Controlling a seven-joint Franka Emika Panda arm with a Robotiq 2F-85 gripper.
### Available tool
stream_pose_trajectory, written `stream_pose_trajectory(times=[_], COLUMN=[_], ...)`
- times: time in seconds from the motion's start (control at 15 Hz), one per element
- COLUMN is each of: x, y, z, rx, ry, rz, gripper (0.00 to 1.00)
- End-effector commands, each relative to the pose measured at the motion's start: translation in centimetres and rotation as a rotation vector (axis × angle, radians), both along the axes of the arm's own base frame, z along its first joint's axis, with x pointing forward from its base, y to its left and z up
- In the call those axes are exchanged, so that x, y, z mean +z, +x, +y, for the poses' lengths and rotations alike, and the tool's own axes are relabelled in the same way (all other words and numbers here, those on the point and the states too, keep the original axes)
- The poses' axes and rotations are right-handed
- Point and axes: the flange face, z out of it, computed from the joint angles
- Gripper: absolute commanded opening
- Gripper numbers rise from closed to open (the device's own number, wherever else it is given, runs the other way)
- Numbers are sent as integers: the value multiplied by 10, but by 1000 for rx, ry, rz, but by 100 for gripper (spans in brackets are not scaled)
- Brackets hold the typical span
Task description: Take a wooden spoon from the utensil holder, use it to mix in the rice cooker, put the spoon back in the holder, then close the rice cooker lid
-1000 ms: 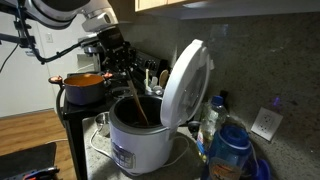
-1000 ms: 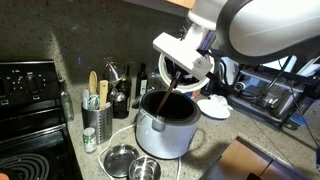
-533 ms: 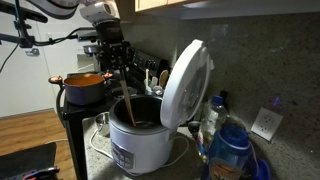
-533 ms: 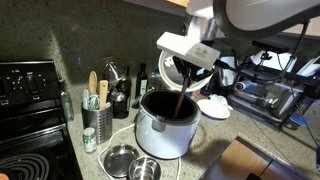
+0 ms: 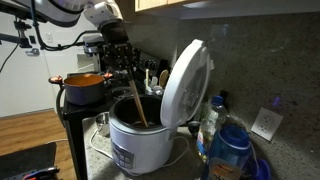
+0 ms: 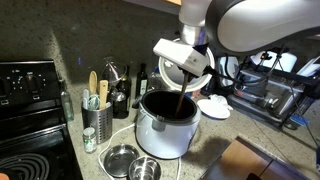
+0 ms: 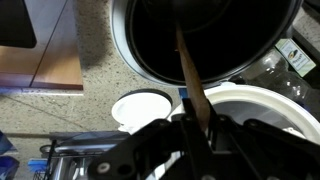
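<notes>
The rice cooker (image 5: 132, 148) (image 6: 163, 135) stands on the counter, and its lid (image 5: 187, 85) is tipped up and open. My gripper (image 5: 122, 58) (image 6: 186, 78) hangs above the pot, shut on the handle of the wooden spoon (image 5: 134, 100) (image 6: 180, 100). The spoon slants down into the dark inner pot (image 7: 215, 40), where its bowl is lost in the dark. In the wrist view the spoon handle (image 7: 190, 70) runs up from between my gripper (image 7: 197, 120) fingers, with the lid's pale inner face (image 7: 262, 108) beside it. The utensil holder (image 6: 97, 122), with several wooden handles in it, stands apart from the cooker.
An orange pot (image 5: 85, 85) sits on a black stove close to the arm. A blue bottle (image 5: 231, 150) and a wall socket (image 5: 265, 122) are beyond the lid. The black stove (image 6: 30, 105), dark bottles (image 6: 122, 92), metal bowls (image 6: 128, 162) and a white disc (image 6: 213, 106) surround the cooker.
The spoon has swung across inside the pot and back, with the gripper shifting sideways above it. The grip has not changed and the lid has stayed open.
</notes>
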Motion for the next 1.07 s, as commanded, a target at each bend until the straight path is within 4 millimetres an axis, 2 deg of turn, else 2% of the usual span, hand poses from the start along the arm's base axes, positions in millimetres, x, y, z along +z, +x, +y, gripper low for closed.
stream_pose_trajectory(times=[0.0, 0.27, 0.53, 0.8, 1.0], x=[-4, -9, -9, 11, 27], y=[4, 11, 12, 1, -9], z=[10, 18, 17, 13, 25], rx=[26, 99, 103, 35, 52], ry=[-5, 104, 197, 119, 80], rz=[-114, -136, -49, -37, -61], gripper=[4, 4, 4, 4, 4])
